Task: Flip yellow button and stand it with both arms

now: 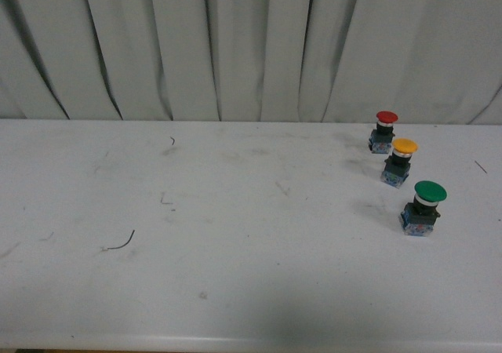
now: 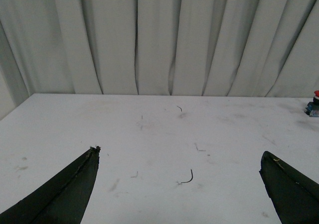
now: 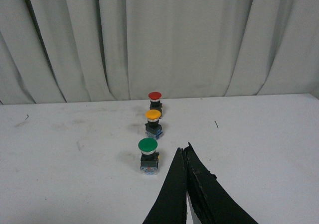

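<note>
Jaws first: the left gripper (image 2: 179,184) has its two black fingers (image 2: 65,194) spread wide apart with nothing between them but bare tabletop, while the right gripper (image 3: 186,152) has its fingers pressed together tip to tip, gripping nothing. Both just hang over the white tabletop (image 1: 235,290), and neither shows up in the front view at all. Just past the right gripper's tips, a bit off to one side, sits the green button (image 3: 148,156), and beyond that the yellow button (image 3: 153,123), then the red button (image 3: 155,100), all three in a rough line running toward the far edge of the tabletop. From the front view the yellow button (image 1: 398,162) is upright, orange-yellow cap on top, black collar under it and the blue-grey block resting on the tabletop, near the right edge and between the red button (image 1: 383,131) behind it and the green button (image 1: 424,208) in front, not touching either. A thin dark curved strand (image 1: 121,243) lies over toward the left side of the tabletop, and a pale pleated curtain (image 1: 235,47) hangs behind the far edge.
</note>
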You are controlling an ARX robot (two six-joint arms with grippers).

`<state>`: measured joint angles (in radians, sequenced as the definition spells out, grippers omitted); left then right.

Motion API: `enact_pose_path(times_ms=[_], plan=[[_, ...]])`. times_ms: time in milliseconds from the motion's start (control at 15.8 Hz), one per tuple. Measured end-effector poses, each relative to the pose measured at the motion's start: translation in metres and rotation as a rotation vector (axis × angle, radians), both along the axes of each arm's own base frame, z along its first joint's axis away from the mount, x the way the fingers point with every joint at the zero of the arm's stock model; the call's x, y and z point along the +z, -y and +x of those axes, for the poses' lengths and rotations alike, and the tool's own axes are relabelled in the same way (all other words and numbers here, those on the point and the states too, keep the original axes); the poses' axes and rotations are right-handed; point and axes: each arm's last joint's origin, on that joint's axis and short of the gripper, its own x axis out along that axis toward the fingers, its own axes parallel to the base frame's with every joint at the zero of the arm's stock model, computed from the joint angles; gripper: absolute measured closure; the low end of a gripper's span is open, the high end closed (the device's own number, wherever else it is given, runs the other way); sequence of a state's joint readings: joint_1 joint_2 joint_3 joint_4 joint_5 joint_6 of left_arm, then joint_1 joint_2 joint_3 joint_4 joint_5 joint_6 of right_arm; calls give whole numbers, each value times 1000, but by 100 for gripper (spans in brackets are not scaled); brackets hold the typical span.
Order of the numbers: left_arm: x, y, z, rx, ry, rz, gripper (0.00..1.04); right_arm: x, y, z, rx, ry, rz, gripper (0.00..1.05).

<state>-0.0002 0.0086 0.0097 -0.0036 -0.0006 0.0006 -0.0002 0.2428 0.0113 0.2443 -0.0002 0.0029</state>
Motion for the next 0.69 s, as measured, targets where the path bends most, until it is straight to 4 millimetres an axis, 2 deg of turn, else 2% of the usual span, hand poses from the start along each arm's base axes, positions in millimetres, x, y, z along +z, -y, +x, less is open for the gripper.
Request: enact_pose_path(times_ms=[252,379,631,694], plan=[[0,0,0,0,0,0,7,-1,0,-4,0,-1,0,103],[0,0,0,1,0,0,7,-5,0,-14,0,-27,0,103],[0,0,0,0,0,0,7,-4,0,-15,0,-9,0,103],[0,0,0,0,0,0,7,-4,0,-15,0,-8,-1,98]])
